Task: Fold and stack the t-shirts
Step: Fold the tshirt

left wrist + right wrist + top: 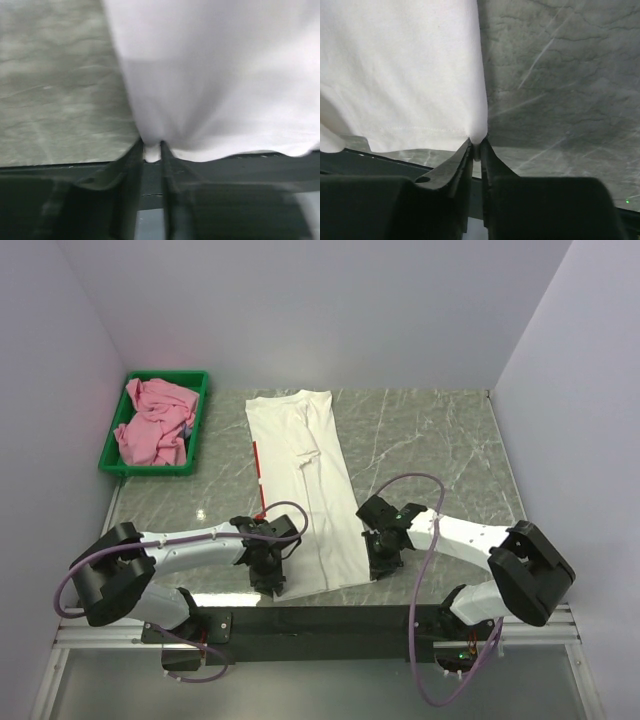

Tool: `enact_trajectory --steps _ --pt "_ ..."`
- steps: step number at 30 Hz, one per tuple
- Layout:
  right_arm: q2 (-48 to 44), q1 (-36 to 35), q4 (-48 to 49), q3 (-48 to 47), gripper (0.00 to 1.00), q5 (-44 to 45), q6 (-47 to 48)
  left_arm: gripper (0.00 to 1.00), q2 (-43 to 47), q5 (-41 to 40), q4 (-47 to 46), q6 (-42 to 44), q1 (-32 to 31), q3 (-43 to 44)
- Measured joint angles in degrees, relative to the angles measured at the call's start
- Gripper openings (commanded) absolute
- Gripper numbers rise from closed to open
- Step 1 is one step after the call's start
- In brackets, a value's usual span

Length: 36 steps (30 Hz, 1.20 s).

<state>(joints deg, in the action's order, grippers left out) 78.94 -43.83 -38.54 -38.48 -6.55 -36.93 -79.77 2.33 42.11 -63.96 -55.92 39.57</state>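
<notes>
Two t-shirts (305, 480) (155, 425), one tray (198, 425), two claws (278, 588) (383, 568)

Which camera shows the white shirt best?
Top external: the whole white shirt shows as a long strip. Left wrist shows only its corner pinched by the left gripper; right wrist, the corner in the right gripper.

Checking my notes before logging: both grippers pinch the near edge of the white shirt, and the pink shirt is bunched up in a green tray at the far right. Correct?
Not quite. The top view shows the green tray holding the pink shirt at the far left, not right. The left gripper and right gripper do pinch the near edge of the white shirt.
</notes>
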Motion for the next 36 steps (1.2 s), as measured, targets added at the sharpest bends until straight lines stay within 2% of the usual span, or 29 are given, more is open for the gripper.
enact_trajectory --steps 1,2,3,11,18,21,23,28,36 --pt "0.2 -0.1 0.0 -0.2 0.09 -0.2 0.0 0.12 0.0 0.4 -0.7 0.0 0.0 0.0" --pt "0.2 -0.2 0.0 -0.4 0.01 -0.2 0.1 0.02 -0.1 0.8 -1.4 -0.1 -0.1 0.0" --pt "0.2 -0.3 -0.1 -0.5 0.0 -0.1 0.3 0.01 -0.2 1.1 -1.7 0.0 -0.2 0.0" --pt "-0.4 -0.3 -1.3 -1.0 0.0 0.1 1.6 0.01 0.5 1.5 -1.9 0.0 -0.3 0.0" --pt "-1.9 -0.1 -6.2 -4.6 0.0 -0.3 4.8 0.01 5.0 3.0 1.2 2.4 0.4 0.5" --pt "-1.6 1.0 -8.2 -10.0 0.0 -0.3 6.6 0.01 6.4 4.4 2.2 5.2 5.3 2.2" --pt "-0.2 2.3 -8.6 -14.5 0.0 -0.1 8.0 0.01 6.4 4.9 2.3 8.0 11.6 3.8" --pt "8.0 5.8 -8.7 -27.0 0.0 0.7 11.6 0.01 4.4 4.3 1.7 13.8 23.6 8.7" --pt "19.6 8.8 -8.3 -41.7 0.0 2.1 15.8 0.01 -3.1 1.6 -2.2 20.0 33.1 17.5"
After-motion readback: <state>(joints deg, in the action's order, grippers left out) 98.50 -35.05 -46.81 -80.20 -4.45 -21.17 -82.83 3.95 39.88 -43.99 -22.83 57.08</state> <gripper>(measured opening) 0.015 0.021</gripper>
